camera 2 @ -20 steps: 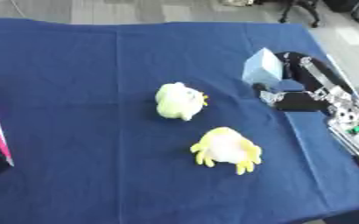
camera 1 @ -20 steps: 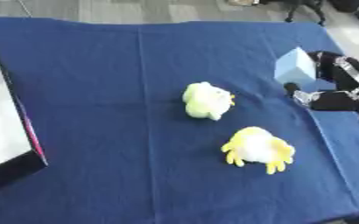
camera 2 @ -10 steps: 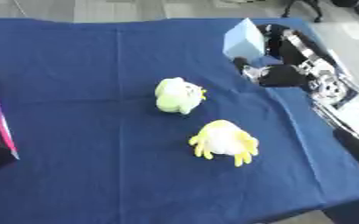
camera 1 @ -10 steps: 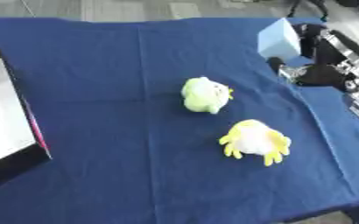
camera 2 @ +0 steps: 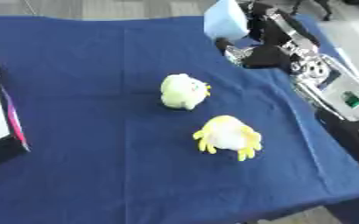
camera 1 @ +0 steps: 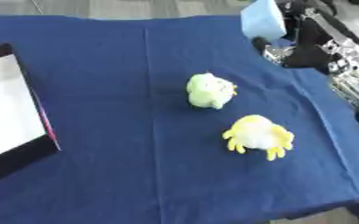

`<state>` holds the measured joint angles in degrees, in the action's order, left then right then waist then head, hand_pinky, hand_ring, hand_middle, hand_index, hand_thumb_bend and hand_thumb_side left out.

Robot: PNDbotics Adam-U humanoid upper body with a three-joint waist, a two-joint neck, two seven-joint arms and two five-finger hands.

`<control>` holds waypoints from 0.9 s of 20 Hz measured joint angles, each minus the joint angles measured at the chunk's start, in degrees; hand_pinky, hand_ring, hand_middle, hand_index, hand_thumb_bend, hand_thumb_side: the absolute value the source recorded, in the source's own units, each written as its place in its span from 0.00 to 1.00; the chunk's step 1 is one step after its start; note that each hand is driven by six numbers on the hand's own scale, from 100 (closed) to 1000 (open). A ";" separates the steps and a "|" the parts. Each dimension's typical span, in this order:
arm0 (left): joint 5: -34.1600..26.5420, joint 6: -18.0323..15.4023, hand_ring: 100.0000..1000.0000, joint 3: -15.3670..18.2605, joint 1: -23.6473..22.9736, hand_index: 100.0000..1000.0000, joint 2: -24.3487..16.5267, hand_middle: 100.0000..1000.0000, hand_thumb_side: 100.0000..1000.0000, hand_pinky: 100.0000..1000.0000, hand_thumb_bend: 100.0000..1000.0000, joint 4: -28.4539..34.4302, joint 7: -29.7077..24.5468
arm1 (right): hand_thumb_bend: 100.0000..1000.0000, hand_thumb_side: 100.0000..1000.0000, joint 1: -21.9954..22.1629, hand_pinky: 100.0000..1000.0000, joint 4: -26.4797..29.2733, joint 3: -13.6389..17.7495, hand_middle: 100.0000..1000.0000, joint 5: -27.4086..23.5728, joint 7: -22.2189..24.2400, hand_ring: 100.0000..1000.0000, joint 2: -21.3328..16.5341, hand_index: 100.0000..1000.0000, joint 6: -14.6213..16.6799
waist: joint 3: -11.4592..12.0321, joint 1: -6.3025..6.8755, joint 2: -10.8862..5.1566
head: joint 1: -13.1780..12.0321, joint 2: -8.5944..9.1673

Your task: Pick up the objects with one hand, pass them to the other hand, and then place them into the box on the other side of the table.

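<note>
A light-blue block (camera 1: 261, 19) is up at the far right, above the blue cloth. My right hand (camera 2: 265, 53) is shut on it, dark fingers behind the block and the thumb below it. A pale green plush toy (camera 1: 210, 90) lies near the middle of the cloth. A yellow plush toy (camera 1: 258, 135) with short legs lies nearer to me and to its right. The box (camera 1: 18, 155), black-walled with a white inside, stands at the left edge. My left hand does not show.
The blue cloth covers the table (camera 1: 121, 65), whose near edge runs along the bottom right. My right arm's silver and black parts (camera 2: 328, 85) fill the right side. Grey floor shows beyond the far edge.
My right hand has carried the light-blue block up and to the left, away from the cloth. The whole picture has shifted slightly. Both plush toys stay where they were.
</note>
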<state>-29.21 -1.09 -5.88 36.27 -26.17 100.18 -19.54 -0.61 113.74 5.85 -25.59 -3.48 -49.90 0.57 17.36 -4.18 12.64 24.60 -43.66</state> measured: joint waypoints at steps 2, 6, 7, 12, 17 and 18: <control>0.02 -0.38 0.73 -0.71 1.26 0.73 -0.01 0.71 0.56 1.00 0.00 0.51 0.07 | 0.03 0.00 -1.25 0.68 0.00 -1.04 0.58 -0.07 0.28 0.53 0.46 0.60 -0.26 | 0.10 0.16 -0.29 | -0.08 0.02; 0.03 -1.19 0.73 -1.85 3.34 0.73 -0.04 0.72 0.55 1.00 0.00 1.38 0.38 | 0.03 0.00 -3.60 0.68 0.00 -2.86 0.58 -0.18 0.79 0.53 1.03 0.60 -0.56 | 0.37 0.43 -0.52 | -0.52 0.05; 0.04 -1.39 0.73 -2.14 3.83 0.73 -0.08 0.72 0.55 1.00 0.00 1.52 0.48 | 0.03 0.00 -4.19 0.68 0.00 -3.36 0.58 -0.17 1.01 0.53 1.26 0.60 -0.62 | 0.39 0.57 -0.58 | -0.68 0.05; 0.14 -2.27 0.74 -3.59 6.25 0.73 -0.55 0.72 0.53 1.00 0.00 2.11 0.74 | 0.03 0.00 -6.66 0.68 0.00 -5.80 0.58 0.75 1.30 0.53 2.30 0.60 -1.09 | 0.81 0.92 -1.06 | -0.72 0.04; 0.89 -2.87 0.74 -5.48 8.53 0.73 -0.60 0.72 0.52 1.00 0.00 2.77 0.63 | 0.00 0.00 -8.64 0.67 0.00 -8.43 0.58 1.53 0.27 0.51 3.57 0.61 -1.89 | 1.31 1.26 -1.16 | 0.01 -0.06; 1.47 -2.91 0.75 -5.76 8.93 0.72 -0.65 0.72 0.51 1.00 0.00 2.91 0.70 | 0.00 0.00 -9.00 0.67 0.00 -8.86 0.58 1.01 -0.12 0.52 3.87 0.61 -2.39 | 1.46 1.27 -1.16 | 0.21 -0.06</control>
<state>-27.74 -4.00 -11.64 45.20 -26.82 103.09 -18.84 -9.61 113.74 -3.01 -24.58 -3.60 -46.03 -1.82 18.82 -2.90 11.48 24.81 -43.73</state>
